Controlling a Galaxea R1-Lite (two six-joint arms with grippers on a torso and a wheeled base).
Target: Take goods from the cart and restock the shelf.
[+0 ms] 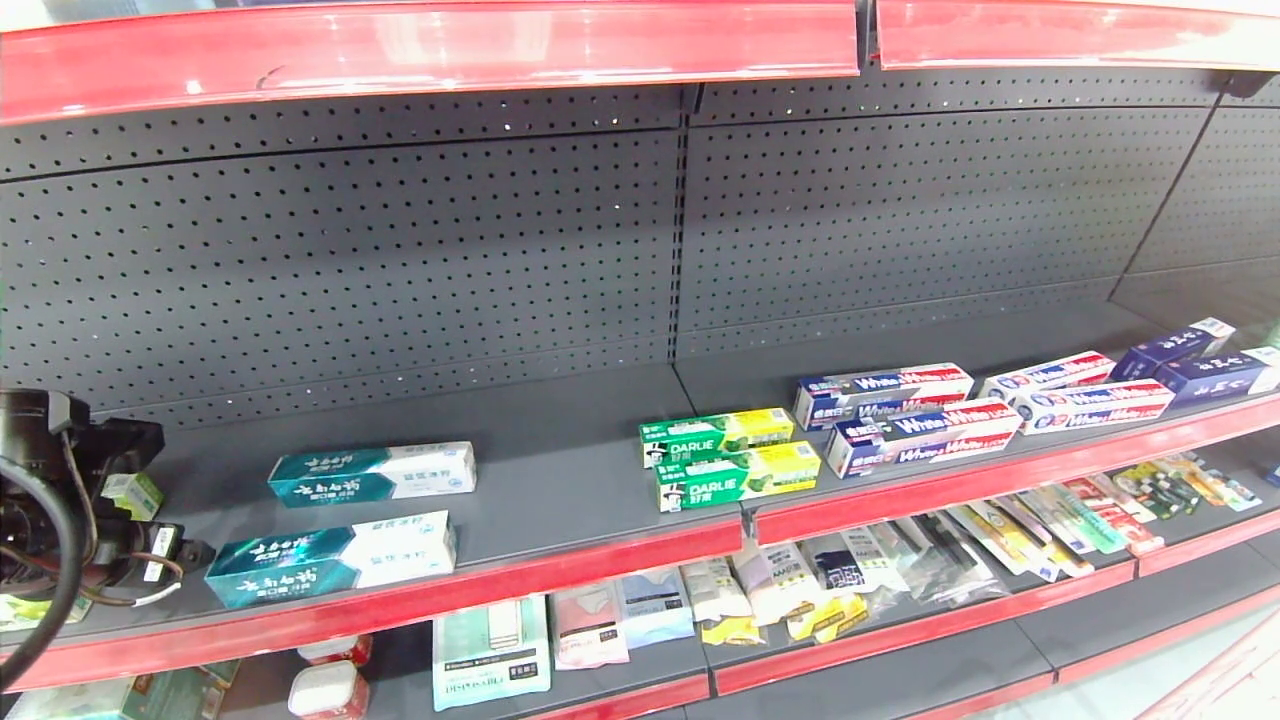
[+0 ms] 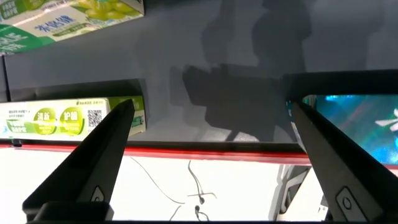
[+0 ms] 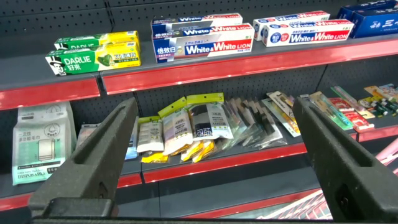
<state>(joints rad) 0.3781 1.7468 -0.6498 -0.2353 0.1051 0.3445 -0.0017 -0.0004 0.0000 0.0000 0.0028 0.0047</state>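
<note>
Toothpaste stock lines a dark grey shelf (image 1: pixel 580 450) with a red front lip. Two teal-and-white boxes (image 1: pixel 372 473) lie one behind the other toward its left end. At mid-shelf sit two green-and-yellow boxes (image 1: pixel 738 476), then four red, white and blue boxes (image 1: pixel 925 436) in two pairs, with two dark blue boxes (image 1: pixel 1215 375) at the far right. All lie flat with their long sides to the aisle. The left arm (image 1: pixel 50 500) sits at the shelf's left end, just beside the front teal-and-white box. Its left claw (image 2: pixel 211 109) is spread wide with nothing held, poised over bare shelf board near the red lip. A pale green box (image 2: pixel 50 118) lies by one black finger (image 2: pixel 106 155) and a teal carton (image 2: pixel 367 121) by the other. The right claw (image 3: pixel 214 106) is likewise wide apart and empty, held out in front of the shelving. It faces the lower shelf (image 3: pixel 205 165), where hanging packets (image 3: pixel 186 127) overlap in a row and a large pale green pouch (image 3: pixel 40 140) lies to one side. Carded toothbrush packs (image 1: pixel 1050 515) fan out along that lower shelf toward the right.
</note>
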